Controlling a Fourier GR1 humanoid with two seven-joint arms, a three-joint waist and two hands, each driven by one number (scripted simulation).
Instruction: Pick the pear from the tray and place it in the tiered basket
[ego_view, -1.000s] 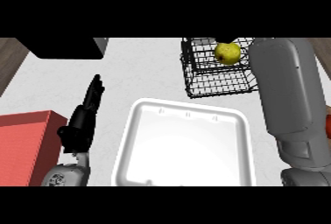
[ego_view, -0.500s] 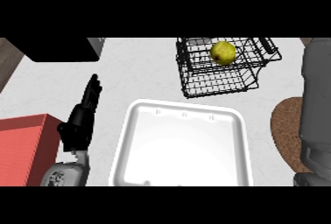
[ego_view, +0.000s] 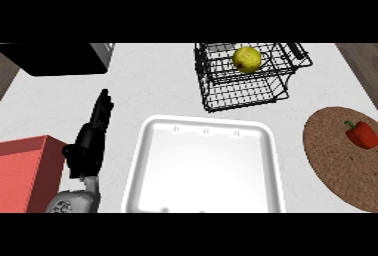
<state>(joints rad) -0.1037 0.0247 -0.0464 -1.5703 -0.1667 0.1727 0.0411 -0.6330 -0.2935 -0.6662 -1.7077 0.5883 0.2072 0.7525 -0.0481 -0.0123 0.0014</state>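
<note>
Sitting inside the tiered basket (ego_view: 244, 97), the pear (ego_view: 247, 59) rests toward the far side, at the top of the head view; which tier bears it I cannot tell. It is yellow-green, rounded and faintly speckled. The basket is a frame of thin black wire in an open grid, boxy, with the pale counter (ego_view: 155, 85) visible through its mesh.

Nearer, close to the basket, lies the tray (ego_view: 207, 165), a shallow white rectangle with rounded corners, a raised rim and a smooth, glossy floor.

At the right, a round mat (ego_view: 332, 165) of brown, woven-looking texture carries a red pepper (ego_view: 360, 134) near its far edge.

Just left of the tray, the left hand (ego_view: 90, 137) lies black against the counter, its fingers (ego_view: 102, 105) straight and pressed together, pointing away and holding nothing. Beside it at the lower left stands a flat-topped red box (ego_view: 26, 175), and a black block (ego_view: 59, 57) fills the far left corner.
</note>
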